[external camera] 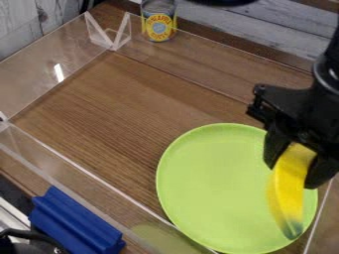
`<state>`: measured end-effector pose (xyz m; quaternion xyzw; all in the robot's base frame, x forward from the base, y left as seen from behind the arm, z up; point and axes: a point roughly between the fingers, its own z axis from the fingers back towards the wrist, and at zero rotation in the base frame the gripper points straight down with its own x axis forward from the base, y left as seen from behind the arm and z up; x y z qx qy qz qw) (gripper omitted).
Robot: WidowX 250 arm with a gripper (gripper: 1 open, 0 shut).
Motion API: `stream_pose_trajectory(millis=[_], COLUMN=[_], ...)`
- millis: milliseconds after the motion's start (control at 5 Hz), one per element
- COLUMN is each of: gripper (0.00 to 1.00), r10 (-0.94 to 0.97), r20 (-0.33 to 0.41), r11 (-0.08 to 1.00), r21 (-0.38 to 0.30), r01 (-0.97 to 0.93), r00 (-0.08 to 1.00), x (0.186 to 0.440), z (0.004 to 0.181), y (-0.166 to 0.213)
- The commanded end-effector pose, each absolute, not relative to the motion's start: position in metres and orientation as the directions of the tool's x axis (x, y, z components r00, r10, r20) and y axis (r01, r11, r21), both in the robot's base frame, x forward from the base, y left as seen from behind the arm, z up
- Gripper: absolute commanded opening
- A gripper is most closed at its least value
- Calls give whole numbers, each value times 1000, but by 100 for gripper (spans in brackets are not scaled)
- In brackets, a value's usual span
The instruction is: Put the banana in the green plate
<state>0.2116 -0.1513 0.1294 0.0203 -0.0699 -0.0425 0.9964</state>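
Observation:
My gripper (299,159) is at the right edge of the view, black and pointing down, shut on the top end of the banana (286,195). The banana is yellow and hangs nearly upright, a little blurred, with its lower tip over the right part of the green plate (212,184). I cannot tell if that tip touches the plate. The plate is large, round and lime green, lying flat on the wooden table at the lower right.
Clear acrylic walls (54,69) border the wooden table on the left and back. A yellow-labelled can (159,22) stands at the back. A blue object (73,228) lies at the lower left, outside the wall.

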Motion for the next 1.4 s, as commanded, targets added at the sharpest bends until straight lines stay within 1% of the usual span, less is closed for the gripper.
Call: stream_pose_trajectory(millis=[0,200,400,800,1200], gripper=[0,0,100,100,100], r10=[-102,-99,-89,-82,-76], r20=[170,182,191,197,177], r11=[995,995,996,997,997], r21=[39,35,26,8,17], r01=[97,94,86,83,75], r00=[980,978,978,977,981], x=[208,204,205,210,217], z=[124,114,109,93,72], y=[-155,-154,-152,-153,-154])
